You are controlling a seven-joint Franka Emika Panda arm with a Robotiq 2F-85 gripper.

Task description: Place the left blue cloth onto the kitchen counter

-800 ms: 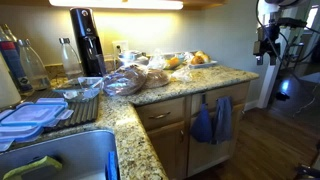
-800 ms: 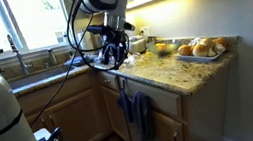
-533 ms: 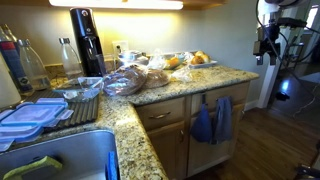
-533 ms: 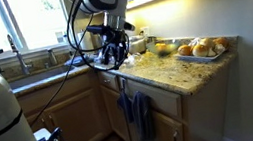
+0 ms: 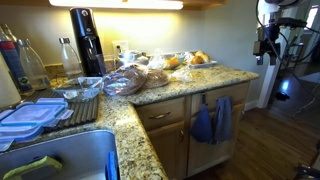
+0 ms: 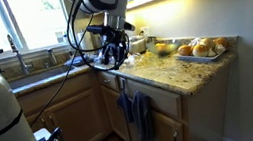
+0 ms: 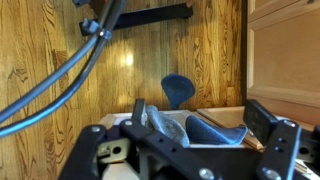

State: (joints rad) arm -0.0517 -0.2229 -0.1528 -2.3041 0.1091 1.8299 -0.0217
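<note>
Nothing of the task is done yet. The cloth (image 5: 203, 125) hangs on the cabinet front just below the counter (image 5: 185, 88), and the same shows in the exterior view from the other side (image 6: 125, 108). Beside it, farther from the counter's sink end, hangs a grey-blue towel (image 5: 223, 118), touching or nearly touching it.

The gripper (image 6: 114, 54) hovers in the air off the counter's edge, above the level of the counter top and well above the cloth. In the wrist view its fingers (image 7: 147, 116) stand apart with nothing clamped between them. Below them that view shows three blue shapes, one against the wooden floor (image 7: 40, 60) and two against the cabinet front. I cannot tell which of them is the cloth.

All steps are left, as I judge it:
- bring the gripper down off the counter's edge to the cloth
- close on the cloth alone, not the towel beside it
- lift it free of whatever it hangs on
- carry it up over the counter's edge
- release it on a bare part of the counter, away from the bread (image 5: 122, 80) and the tray (image 5: 192, 62) that crowd the top
</note>
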